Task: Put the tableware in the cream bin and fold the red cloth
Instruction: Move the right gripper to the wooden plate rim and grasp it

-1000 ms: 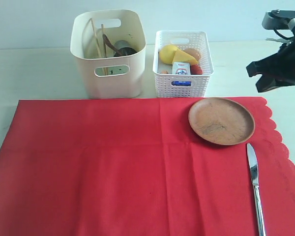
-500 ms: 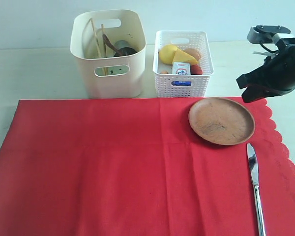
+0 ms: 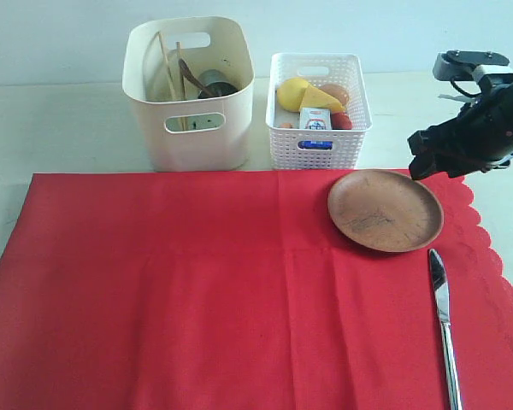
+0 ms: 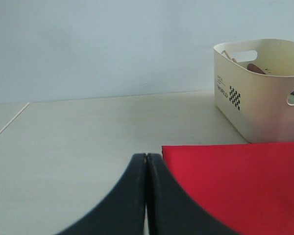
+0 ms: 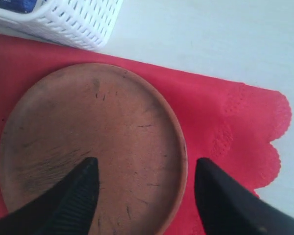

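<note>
The red cloth [image 3: 214, 282] lies spread flat over the table. On its right part rest the round brown plate [image 3: 385, 209] and a silver table knife [image 3: 443, 320]. The cream bin [image 3: 188, 94] stands behind the cloth and holds chopsticks [image 3: 167, 73], a dark spoon [image 3: 191, 77] and a steel cup [image 3: 215, 83]. My right gripper [image 3: 421, 162] hovers over the plate's far right rim, open; in the right wrist view its fingers [image 5: 81, 191] straddle the plate [image 5: 88, 147] rim, one over the plate and one over the cloth [image 5: 225, 122]. My left gripper [image 4: 147, 159] is shut and empty, near the cloth's corner [image 4: 235, 181].
A white lattice basket [image 3: 318, 120] with a lemon, a milk carton and other food stands right of the cream bin. The cloth's scalloped edge [image 3: 487, 248] runs along the right side, near the table's edge.
My right gripper has come down and leftward from beside the basket to the plate's far right rim, and its jaws have opened.
</note>
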Available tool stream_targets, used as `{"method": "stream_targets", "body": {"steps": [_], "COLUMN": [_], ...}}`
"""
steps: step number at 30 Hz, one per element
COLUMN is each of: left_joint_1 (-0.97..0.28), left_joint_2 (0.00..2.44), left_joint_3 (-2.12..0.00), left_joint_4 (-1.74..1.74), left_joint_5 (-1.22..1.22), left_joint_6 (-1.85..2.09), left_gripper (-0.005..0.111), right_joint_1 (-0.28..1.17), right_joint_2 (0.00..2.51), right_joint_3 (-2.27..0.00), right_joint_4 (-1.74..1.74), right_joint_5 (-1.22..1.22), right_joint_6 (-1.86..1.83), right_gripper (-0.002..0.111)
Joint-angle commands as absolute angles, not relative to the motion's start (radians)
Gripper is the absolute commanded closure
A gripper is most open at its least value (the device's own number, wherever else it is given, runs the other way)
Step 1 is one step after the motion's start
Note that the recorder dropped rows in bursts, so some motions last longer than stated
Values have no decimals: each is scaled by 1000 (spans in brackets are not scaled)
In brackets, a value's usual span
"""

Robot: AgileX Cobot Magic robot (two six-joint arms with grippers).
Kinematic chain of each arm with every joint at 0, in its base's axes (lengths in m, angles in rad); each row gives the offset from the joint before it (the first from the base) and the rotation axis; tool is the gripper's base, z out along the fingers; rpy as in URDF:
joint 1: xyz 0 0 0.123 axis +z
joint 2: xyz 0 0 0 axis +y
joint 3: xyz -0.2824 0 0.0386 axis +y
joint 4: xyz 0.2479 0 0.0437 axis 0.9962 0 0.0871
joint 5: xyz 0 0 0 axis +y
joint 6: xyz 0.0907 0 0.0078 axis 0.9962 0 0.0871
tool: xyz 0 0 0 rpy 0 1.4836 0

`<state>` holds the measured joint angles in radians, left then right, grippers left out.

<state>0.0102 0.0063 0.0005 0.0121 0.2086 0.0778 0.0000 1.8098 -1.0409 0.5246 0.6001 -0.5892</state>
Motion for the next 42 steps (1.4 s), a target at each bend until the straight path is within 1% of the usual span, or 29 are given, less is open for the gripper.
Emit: {"method": "stream_targets", "body": {"steps": [1, 16, 21, 31, 33, 36, 38, 39, 42], "left_joint_1": [11, 11, 11, 11, 11, 11, 11, 11, 11], "left_joint_2": [0, 0, 0, 0, 0, 0, 0, 0, 0], "left_joint_3": [0, 0, 0, 0, 0, 0, 0, 0, 0], "left_joint_4": [16, 16, 16, 16, 16, 16, 16, 16, 16], "left_joint_5": [201, 201, 201, 201, 201, 201, 201, 201, 201], "left_joint_6": [73, 73, 73, 73, 73, 73, 73, 73, 73], "left_gripper": [107, 107, 107, 107, 107, 107, 107, 107, 107], "right_joint_1": [0, 0, 0, 0, 0, 0, 0, 0, 0], "right_joint_2": [1815, 1819, 1864, 1964, 1968, 1968, 1968, 1968, 1965], "right_joint_3": [-1035, -1035, -1035, -1035, -1035, -1035, -1035, -1035, -1035], "right_joint_4": [512, 523, 567, 569, 572, 600, 602, 604, 619], "right_joint_5": [586, 619, 623, 532, 535, 535, 535, 537, 558], "right_joint_6": [-639, -654, -711, -744, -780, -799, -801, -796, -792], "right_gripper": [46, 46, 46, 47, 55, 83, 104, 108, 108]}}
